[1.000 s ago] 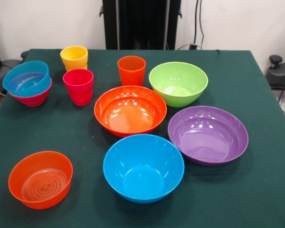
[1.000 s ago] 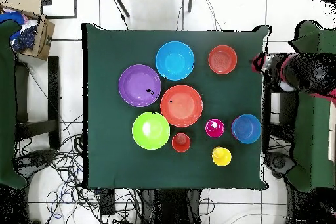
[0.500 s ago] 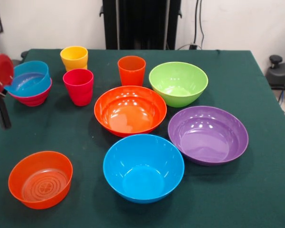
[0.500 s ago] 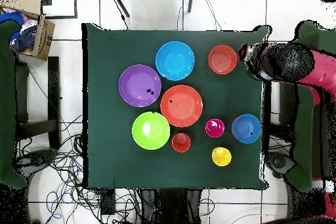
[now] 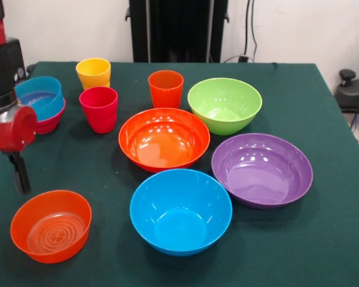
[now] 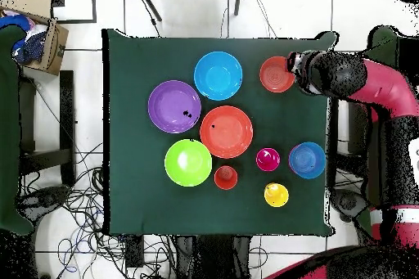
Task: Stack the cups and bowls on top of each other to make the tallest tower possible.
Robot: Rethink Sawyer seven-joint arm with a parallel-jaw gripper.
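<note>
My gripper (image 5: 3, 177) hangs open and empty at the table's left side, just above and behind the small translucent orange bowl (image 5: 51, 225). In the overhead view the gripper (image 6: 296, 71) sits at that bowl's (image 6: 277, 74) right rim. A translucent blue bowl (image 5: 36, 97) is nested in the magenta bowl (image 5: 49, 124), partly behind the arm. The yellow cup (image 5: 93, 72), red-pink cup (image 5: 99, 109) and orange cup (image 5: 166, 88) stand upright and apart. The large orange bowl (image 5: 164, 139), lime green bowl (image 5: 225, 105), purple bowl (image 5: 262, 169) and blue bowl (image 5: 180, 210) rest singly.
The red and black arm (image 6: 368, 87) reaches in over the table's edge beside the small bowls. A dark green cloth (image 5: 323, 239) covers the table. Cables (image 6: 65, 210) and a cardboard box (image 6: 45, 42) lie on the floor around it.
The arm has swung in from the picture's edge and forward, from beside the nested blue and magenta bowls to just behind the small orange bowl. No cup or bowl has moved.
</note>
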